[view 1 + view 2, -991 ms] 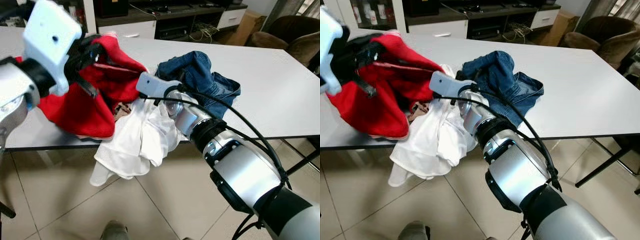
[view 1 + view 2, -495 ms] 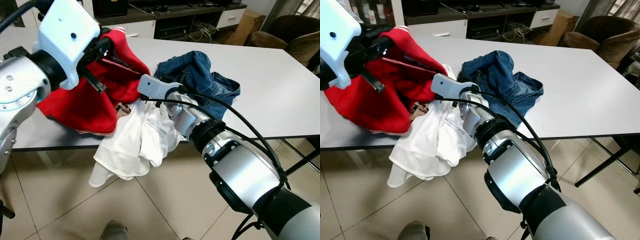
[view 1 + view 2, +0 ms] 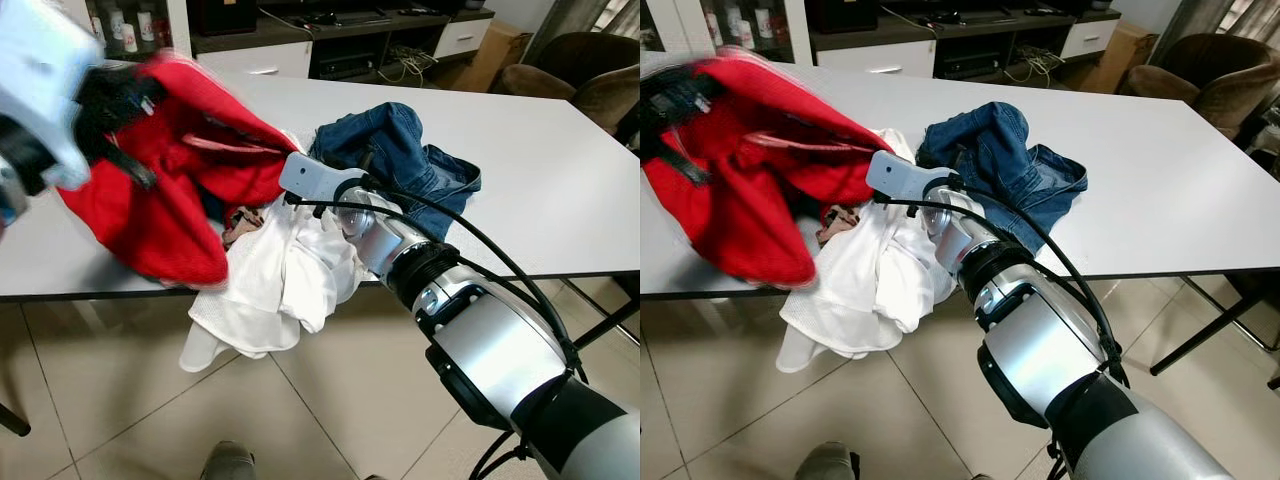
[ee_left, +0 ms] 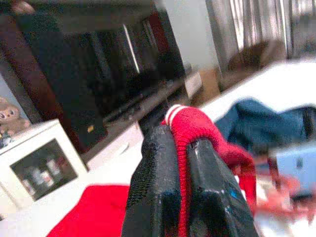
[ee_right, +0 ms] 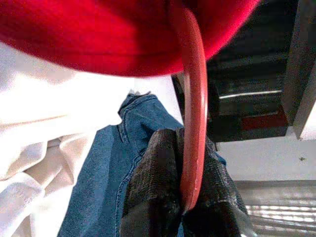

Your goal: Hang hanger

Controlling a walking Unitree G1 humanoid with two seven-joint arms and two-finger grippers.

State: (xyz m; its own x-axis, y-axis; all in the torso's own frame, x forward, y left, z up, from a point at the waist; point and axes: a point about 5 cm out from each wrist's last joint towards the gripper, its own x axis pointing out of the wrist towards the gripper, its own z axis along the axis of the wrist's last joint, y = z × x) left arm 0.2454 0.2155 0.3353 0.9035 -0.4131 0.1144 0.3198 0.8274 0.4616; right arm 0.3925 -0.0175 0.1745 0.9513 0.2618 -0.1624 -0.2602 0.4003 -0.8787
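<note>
Head views: my left gripper [image 3: 110,95], blurred, has swung the red garment [image 3: 170,190] sideways over the table's [image 3: 560,200] near left edge since a second ago, so dressing the hanger seems underway. White cloth [image 3: 270,290] spills off the near edge beside jeans [image 3: 410,160]. Left wrist view: my fingers [image 4: 158,187] pinch the red cuff. Right wrist view: my right gripper [image 5: 182,197] is clamped on the red hanger [image 5: 195,113], whose hook stays hidden under fabric.
</note>
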